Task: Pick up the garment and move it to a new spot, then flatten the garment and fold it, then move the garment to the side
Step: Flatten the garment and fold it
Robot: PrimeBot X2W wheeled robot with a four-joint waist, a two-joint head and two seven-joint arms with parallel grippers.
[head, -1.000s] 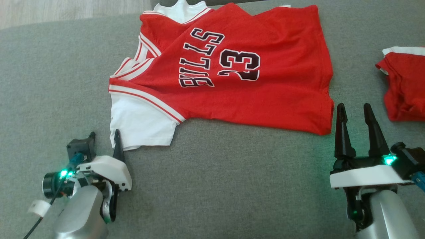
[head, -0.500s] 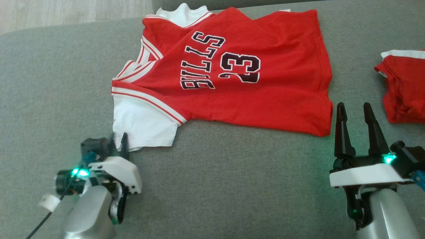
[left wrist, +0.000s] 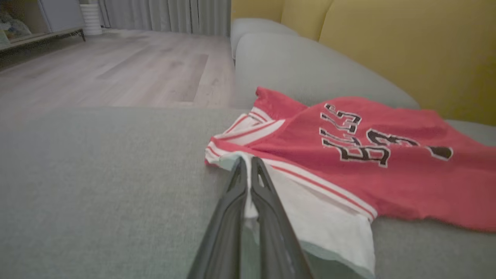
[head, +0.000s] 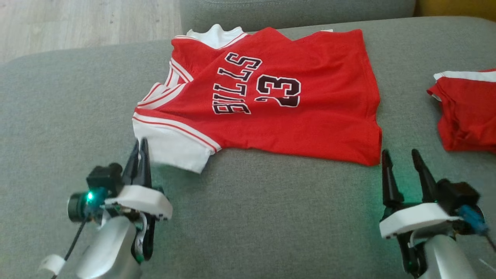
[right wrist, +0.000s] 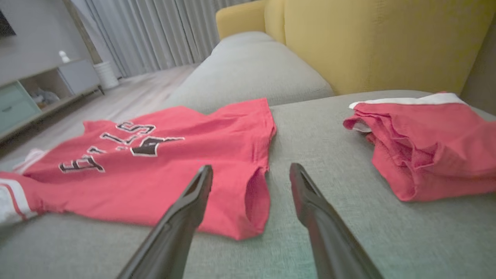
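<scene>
– Well, left wrist view: what does the left gripper (left wrist: pixel 248 162) hold?
– Its jaws are pinched tight on the white sleeve (left wrist: pixel 329 228) of the jersey (left wrist: pixel 387 174), which lies across the sofa seat (left wrist: pixel 97 174) toward its far edge. It's a thin bite, so the hem could slip, or a one-sided lift could bunch it.
– Right wrist view?
– The right gripper (right wrist: pixel 252 167) gapes empty by the hem corner.
– Head view?
– "23", beside a creased word like "BILLS" or "BULLS".

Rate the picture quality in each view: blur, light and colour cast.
Head view: bright and sharp on the jersey, the left claw slightly smeared, a green glow on the sofa by the right claw. Left wrist view: dim, with soft lettering. Right wrist view: lighter, but hazy throughout.
</scene>
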